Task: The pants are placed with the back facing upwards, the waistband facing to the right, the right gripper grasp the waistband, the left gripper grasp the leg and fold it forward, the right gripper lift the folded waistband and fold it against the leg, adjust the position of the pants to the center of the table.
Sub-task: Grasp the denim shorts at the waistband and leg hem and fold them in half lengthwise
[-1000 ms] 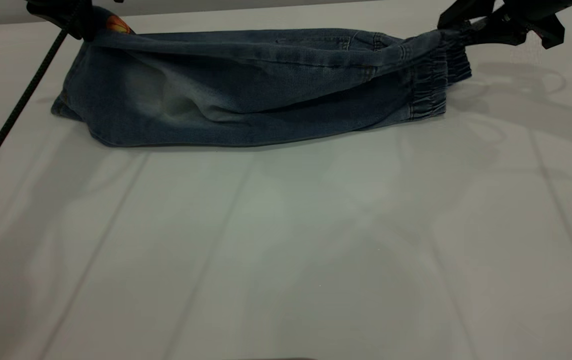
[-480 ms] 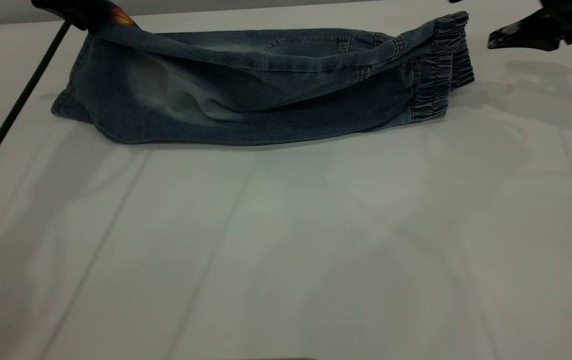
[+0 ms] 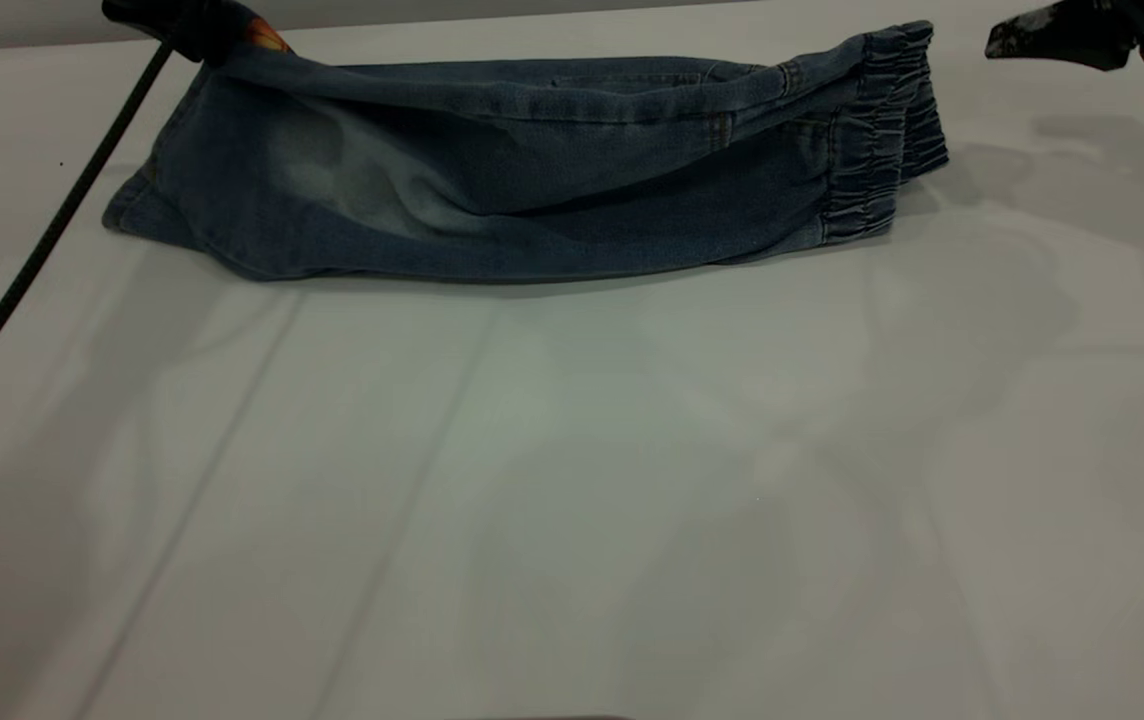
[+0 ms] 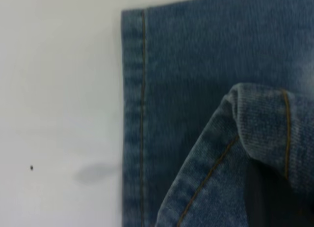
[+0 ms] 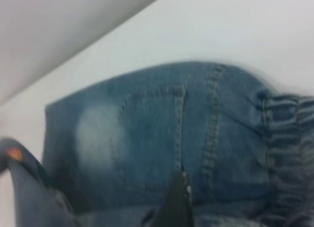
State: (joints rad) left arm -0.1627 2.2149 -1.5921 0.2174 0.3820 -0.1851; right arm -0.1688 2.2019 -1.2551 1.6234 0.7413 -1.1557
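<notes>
The white surface (image 3: 572, 480) carries the denim pants (image 3: 532, 190) along its far edge, folded lengthwise, elastic waistband (image 3: 882, 130) toward the far right corner, leg hem (image 3: 147, 205) toward the far left. The left hand (image 3: 187, 20) is clamped on a raised corner of the leg at the far left corner. The right hand (image 3: 1062, 35) hovers clear of the waistband near the far right corner; its fingers are wide apart

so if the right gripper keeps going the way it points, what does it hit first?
Probably the jeans: the right wrist view looks down past a finger onto the back-pocket panel beside the elastic waistband. Depth is unclear.
</notes>
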